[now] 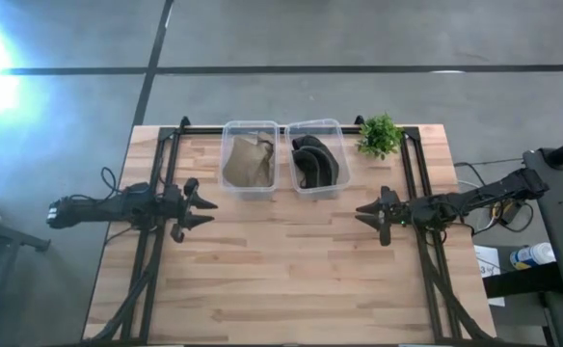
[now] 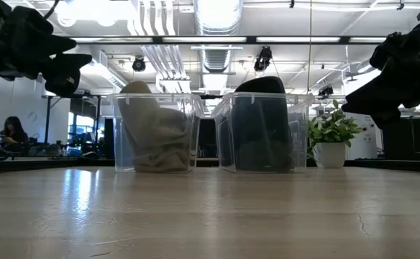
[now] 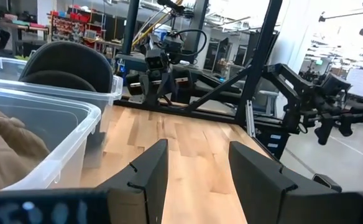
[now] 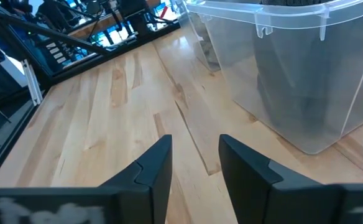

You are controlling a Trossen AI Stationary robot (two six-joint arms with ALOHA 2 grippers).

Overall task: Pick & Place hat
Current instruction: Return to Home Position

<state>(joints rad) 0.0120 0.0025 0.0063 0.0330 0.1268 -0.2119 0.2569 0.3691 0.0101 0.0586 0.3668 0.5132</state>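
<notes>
Two transparent bins stood side by side at the far edge of the wooden table (image 1: 281, 280), and both arms hung apart from them, one on each side. The left gripper (image 1: 202, 208) hovered over the table with its jaws spread and nothing between them. The left transparent bin (image 1: 225, 159) stood just ahead of those jaws and off to one side, toward the far edge. Inside it lay the brown cap (image 1: 250, 162), so crumpled that I could not count how many pieces were there.

The right gripper (image 1: 366, 214) faced the left one across the open middle of the table, its jaws likewise parted and holding nothing. The right transparent bin (image 1: 345, 159) stood close before its fingertips and to one side, touching or nearly touching the other bin. The black cap (image 1: 315, 162) sat in it, its crown rising above the rim. A small potted plant (image 1: 379, 135) stood just beyond that bin, farther from the right jaws, near the table's far corner.
</notes>
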